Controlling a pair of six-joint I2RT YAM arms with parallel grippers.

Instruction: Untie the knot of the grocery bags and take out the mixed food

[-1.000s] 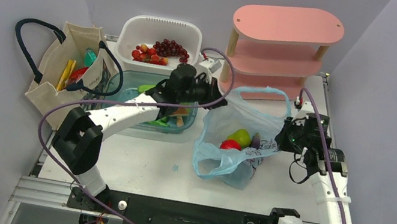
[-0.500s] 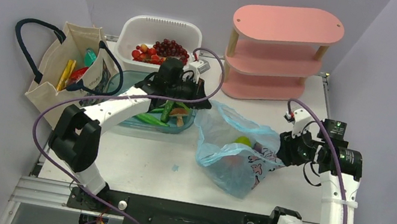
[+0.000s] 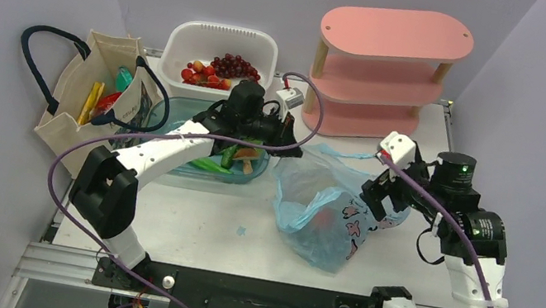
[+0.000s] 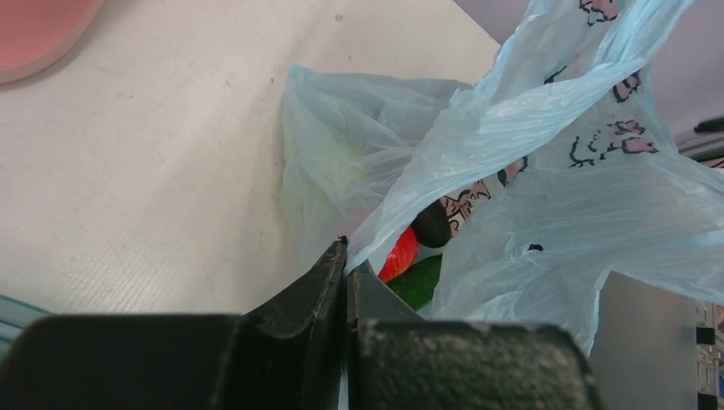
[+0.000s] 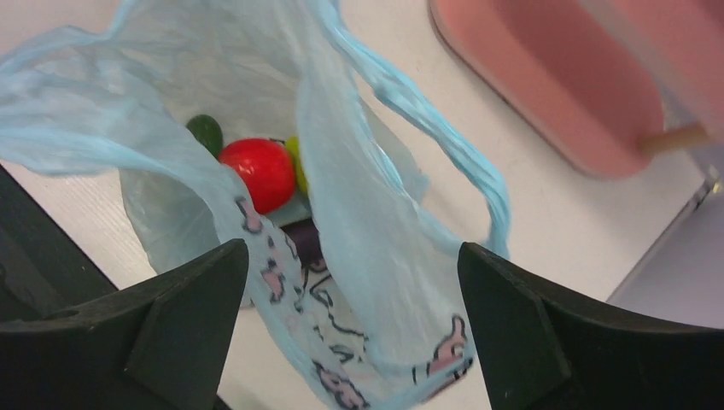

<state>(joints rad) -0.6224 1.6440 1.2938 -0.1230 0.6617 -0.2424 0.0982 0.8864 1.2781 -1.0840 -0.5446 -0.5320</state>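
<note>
The light blue grocery bag (image 3: 318, 212) slumps on the table with its mouth gaping. My left gripper (image 3: 288, 141) is shut on the bag's left rim, and the film is pinched between its fingers (image 4: 346, 252). My right gripper (image 5: 352, 252) hovers open above the bag (image 5: 359, 222), its jaws wide on either side of the film without touching it. Inside lie a red fruit (image 5: 256, 171), a green pear (image 5: 296, 162) and a purple eggplant (image 5: 303, 239). A handle loop (image 5: 478, 162) hangs loose, and the knot is out of view. The canvas tote (image 3: 90, 102) with snack packets stands at the left.
A teal tub (image 3: 191, 174) with green vegetables sits under my left arm. Behind it stands a white basket (image 3: 223, 31) with grapes. A pink shelf (image 3: 394, 36) stands at the back right. Grey walls close in on both sides.
My right gripper opened, let go of the bag's right side and lifted away. The bag sagged and its mouth narrowed. The left gripper kept its hold.
</note>
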